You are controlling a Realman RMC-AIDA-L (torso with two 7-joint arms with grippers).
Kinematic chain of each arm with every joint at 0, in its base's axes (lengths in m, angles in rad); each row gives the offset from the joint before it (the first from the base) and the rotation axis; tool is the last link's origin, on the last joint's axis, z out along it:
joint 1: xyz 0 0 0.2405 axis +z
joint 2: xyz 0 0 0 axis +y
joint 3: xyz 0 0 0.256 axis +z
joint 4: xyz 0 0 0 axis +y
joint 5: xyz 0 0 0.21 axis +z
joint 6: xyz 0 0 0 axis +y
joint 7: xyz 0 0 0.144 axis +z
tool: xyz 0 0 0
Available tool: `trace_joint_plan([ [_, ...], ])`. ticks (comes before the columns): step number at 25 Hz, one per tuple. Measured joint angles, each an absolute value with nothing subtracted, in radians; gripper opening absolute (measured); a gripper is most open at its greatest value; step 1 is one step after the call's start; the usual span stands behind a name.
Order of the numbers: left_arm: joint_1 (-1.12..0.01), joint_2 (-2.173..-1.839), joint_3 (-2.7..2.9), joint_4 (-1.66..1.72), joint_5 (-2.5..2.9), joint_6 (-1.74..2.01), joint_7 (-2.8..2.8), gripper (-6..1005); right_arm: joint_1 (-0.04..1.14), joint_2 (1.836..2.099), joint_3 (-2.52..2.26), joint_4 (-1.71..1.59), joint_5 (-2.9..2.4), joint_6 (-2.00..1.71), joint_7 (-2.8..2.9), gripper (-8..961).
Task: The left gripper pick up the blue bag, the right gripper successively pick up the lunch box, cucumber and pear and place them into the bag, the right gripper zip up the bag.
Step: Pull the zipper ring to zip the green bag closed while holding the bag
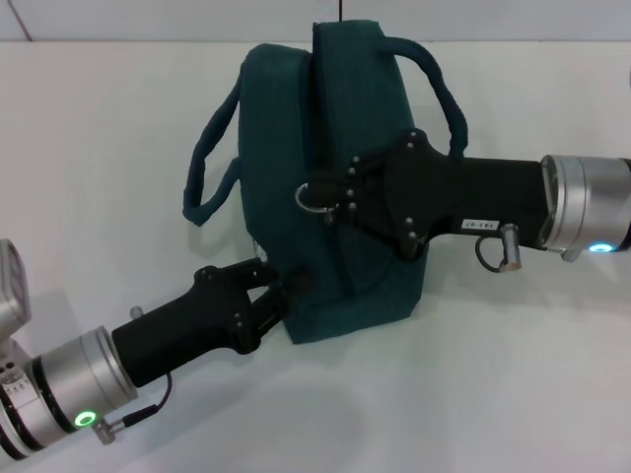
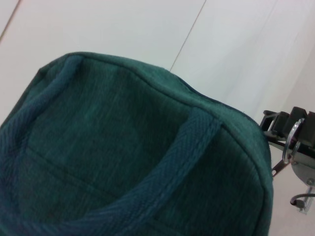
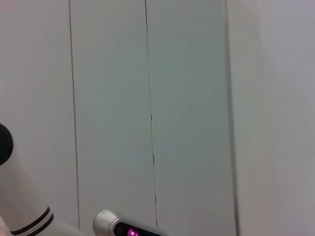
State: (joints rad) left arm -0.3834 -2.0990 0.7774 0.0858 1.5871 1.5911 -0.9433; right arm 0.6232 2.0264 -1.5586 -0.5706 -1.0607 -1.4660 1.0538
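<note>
The blue bag [image 1: 340, 148] stands upright in the middle of the white table, one loop handle drooping to each side. My left gripper [image 1: 279, 289] reaches in from the lower left and is closing on the bag's lower near edge. From the right, my right gripper [image 1: 335, 194] is shut on the metal ring pull [image 1: 313, 195] of the zipper, partway along the bag's seam. The left wrist view is filled with the bag's fabric [image 2: 123, 147], with the ring pull [image 2: 293, 141] and the right gripper at its far edge. The lunch box, cucumber and pear are out of view.
The white table [image 1: 513, 374] runs around the bag on all sides, with a pale wall behind it. The right wrist view shows only pale wall panels [image 3: 187, 108] and a white robot part [image 3: 19, 206] at the edge.
</note>
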Motion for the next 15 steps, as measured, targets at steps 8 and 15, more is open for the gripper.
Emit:
trace_joint_plan([
  [8, -0.38, -2.097, 0.851, 0.086, 1.599, 1.593, -0.876, 186, 0.62, 2.026, -1.55, -0.571, -1.036, -1.398, 1.054, 18],
  [15, -0.371, -2.095, 0.878, 0.086, 1.602, 1.601, -0.871, 152, 0.619, 2.024, -1.549, -0.571, -0.992, -1.386, 1.054, 18],
])
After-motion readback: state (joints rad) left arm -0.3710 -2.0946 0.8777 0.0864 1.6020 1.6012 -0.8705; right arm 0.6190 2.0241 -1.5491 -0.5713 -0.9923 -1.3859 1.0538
